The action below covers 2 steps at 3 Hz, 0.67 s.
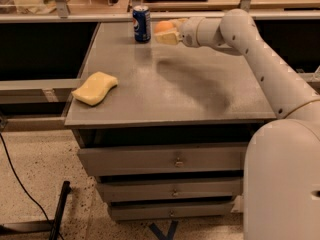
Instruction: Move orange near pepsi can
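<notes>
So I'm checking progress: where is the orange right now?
In the camera view, the orange is held in the gripper over the far end of the table, just right of the pepsi can and not touching it.

The surface [200, 94] is a flat grey top, roughly square, on a cabinet with three drawers [175, 160] stacked below its front edge. Two things stand directly on it. A blue can [141, 24] is upright at the back edge, left of the middle. A pale yellow sponge [95, 88] lies flat near the left edge, towards the front, well apart from the can. The claw [167, 34] hangs over the back of the surface just right of the can, closed round the orange [162, 26]. A soft dark shadow falls across the middle of the surface.
</notes>
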Available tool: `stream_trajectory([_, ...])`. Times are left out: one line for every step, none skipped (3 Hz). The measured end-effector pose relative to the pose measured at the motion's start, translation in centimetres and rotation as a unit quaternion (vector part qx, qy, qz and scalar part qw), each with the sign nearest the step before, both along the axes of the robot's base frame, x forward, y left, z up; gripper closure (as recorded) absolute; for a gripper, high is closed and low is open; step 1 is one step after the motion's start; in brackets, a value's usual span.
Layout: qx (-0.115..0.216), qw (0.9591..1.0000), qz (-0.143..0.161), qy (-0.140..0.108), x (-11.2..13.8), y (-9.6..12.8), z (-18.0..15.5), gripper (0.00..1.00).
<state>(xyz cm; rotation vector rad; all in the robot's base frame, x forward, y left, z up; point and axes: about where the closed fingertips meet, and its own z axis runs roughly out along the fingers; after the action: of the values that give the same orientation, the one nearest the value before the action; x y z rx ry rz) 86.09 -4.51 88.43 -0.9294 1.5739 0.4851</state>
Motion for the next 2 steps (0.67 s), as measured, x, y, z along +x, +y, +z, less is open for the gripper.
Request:
stream_trajectory([-0.001, 1.0000, -0.003, 0.003, 1.0, 1.7, -0.5, 1.00])
stream_trajectory([-0.005, 0.9999, -0.004, 0.009, 1.6, 2.7, -1.0, 0.82])
